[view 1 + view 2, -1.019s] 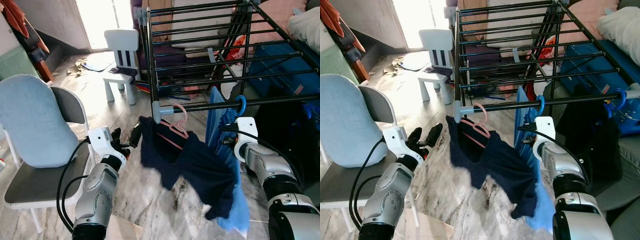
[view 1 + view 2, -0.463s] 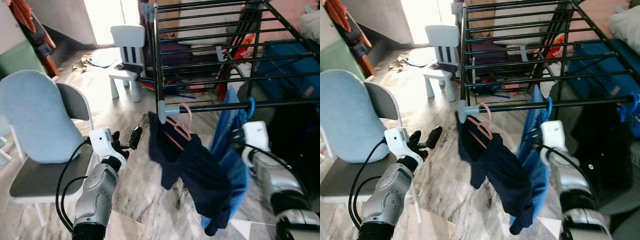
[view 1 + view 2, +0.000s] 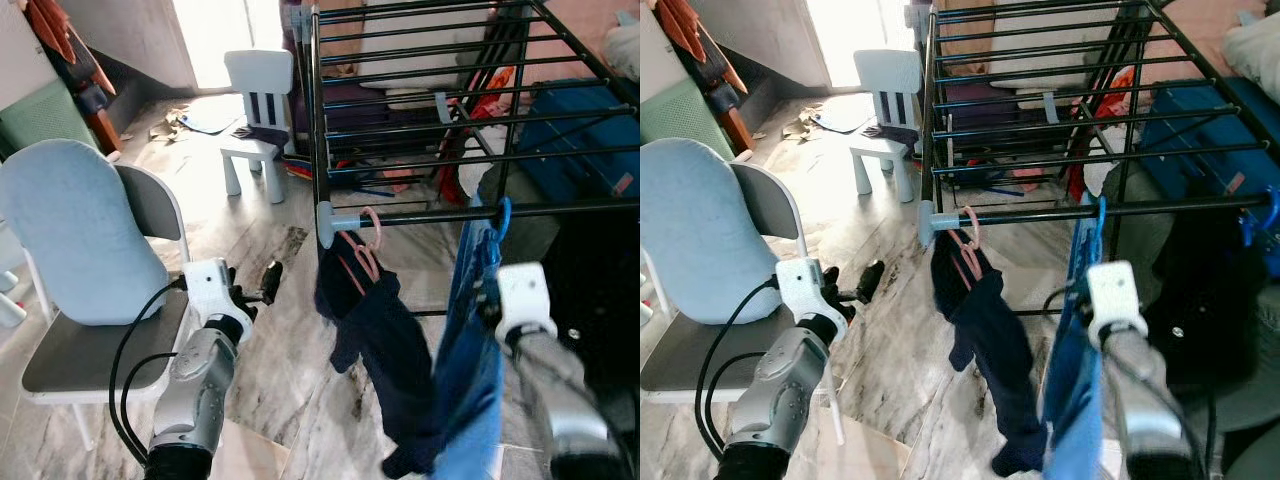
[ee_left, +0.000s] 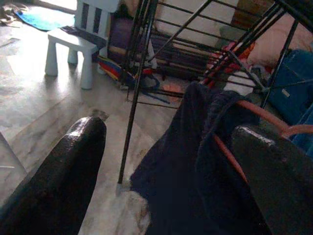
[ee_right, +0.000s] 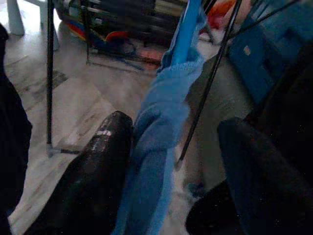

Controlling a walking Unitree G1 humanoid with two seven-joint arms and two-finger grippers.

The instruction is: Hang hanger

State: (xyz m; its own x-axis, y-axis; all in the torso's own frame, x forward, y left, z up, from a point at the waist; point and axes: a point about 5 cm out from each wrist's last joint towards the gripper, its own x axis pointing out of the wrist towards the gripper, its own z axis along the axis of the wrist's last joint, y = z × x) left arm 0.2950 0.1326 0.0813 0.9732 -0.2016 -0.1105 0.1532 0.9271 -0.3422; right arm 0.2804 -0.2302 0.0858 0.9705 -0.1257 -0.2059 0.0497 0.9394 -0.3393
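Hanging from drying rack (image 3: 480,213) front rail: pink hanger (image 3: 362,252) with navy garment, now swinging free (hung); left hand (image 3: 252,290) released; right hand (image 5: 166,166) spread around blue cloth (image 3: 475,330).

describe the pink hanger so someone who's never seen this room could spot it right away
Find the big black drying rack. On its nearest bar, hooked beside the grey corner cap, hangs the pink hanger with a dark navy garment drooping from it. The neighbouring blue hanger further along that bar carries bright blue cloth instead.
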